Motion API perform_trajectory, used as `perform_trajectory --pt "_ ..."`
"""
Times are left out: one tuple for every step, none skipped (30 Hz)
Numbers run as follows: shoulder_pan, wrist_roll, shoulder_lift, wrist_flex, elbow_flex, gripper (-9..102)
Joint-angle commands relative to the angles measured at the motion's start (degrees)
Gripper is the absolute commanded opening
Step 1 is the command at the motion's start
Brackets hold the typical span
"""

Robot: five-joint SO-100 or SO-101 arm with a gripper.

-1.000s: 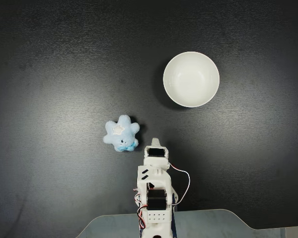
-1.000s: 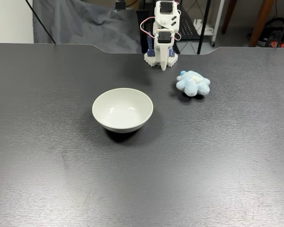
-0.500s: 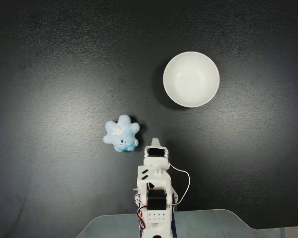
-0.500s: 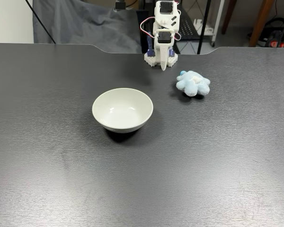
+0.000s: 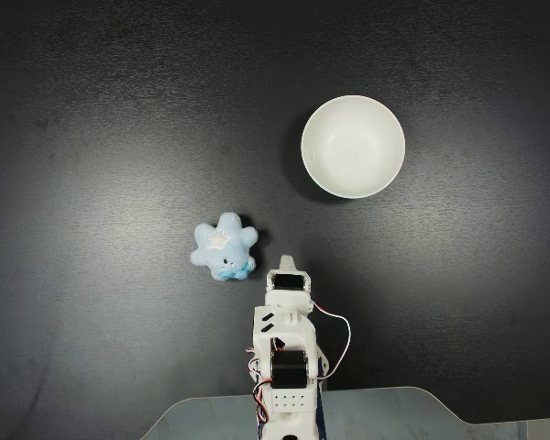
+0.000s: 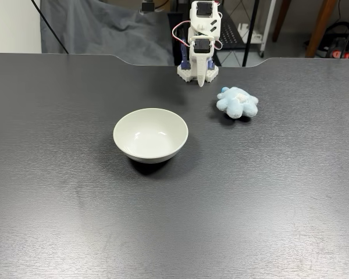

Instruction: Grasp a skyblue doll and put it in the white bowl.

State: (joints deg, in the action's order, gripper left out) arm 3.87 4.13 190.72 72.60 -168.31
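Observation:
The skyblue doll (image 5: 224, 246) (image 6: 237, 102) lies on the black table, a fluffy pale-blue star shape with a white star mark and a small blue bow. The white bowl (image 5: 353, 147) (image 6: 150, 135) stands upright and holds nothing, well away from the doll. The white arm is folded over its base at the table's edge. Its gripper (image 5: 286, 262) (image 6: 201, 80) points down at the table with its fingers together, shut on nothing. It hangs a short way from the doll without touching it.
The arm's base (image 5: 284, 394) (image 6: 193, 71) sits at a notch in the table edge. Behind the table in a fixed view hang a grey cloth (image 6: 104, 29) and some furniture legs. Bare dark tabletop (image 6: 174, 221) surrounds bowl and doll.

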Motion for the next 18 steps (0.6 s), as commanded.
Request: perform_trajectory --pt "-0.1 -0.4 0.4 -1.1 0.5 0" --pt "-0.1 -0.4 0.4 -1.1 0.5 0" --pt "-0.1 -0.4 0.4 -1.1 0.5 0" --pt "-0.1 -0.4 0.4 -1.1 0.5 0" --pt "-0.1 -0.4 0.4 -1.1 0.5 0" --pt "-0.1 -0.4 0.4 -1.1 0.5 0" --pt "-0.1 -0.4 0.4 -1.1 0.5 0" --pt "-0.1 -0.4 0.4 -1.1 0.5 0" --pt "-0.1 -0.4 0.4 -1.1 0.5 0" --pt "-0.1 -0.4 0.4 -1.1 0.5 0" --pt "-0.1 -0.4 0.4 -1.1 0.5 0" --pt "-0.1 -0.4 0.4 -1.1 0.5 0" --pt "-0.1 -0.4 0.4 -1.1 0.5 0" --pt "-0.1 -0.4 0.4 -1.1 0.5 0" --pt "-0.1 -0.4 0.4 -1.1 0.5 0" --pt "-0.1 0.1 0.4 -1.3 0.5 0" --pt "-0.1 0.2 0.4 -1.6 0.5 0" --pt "-0.2 0.2 -0.1 -1.7 0.4 0"
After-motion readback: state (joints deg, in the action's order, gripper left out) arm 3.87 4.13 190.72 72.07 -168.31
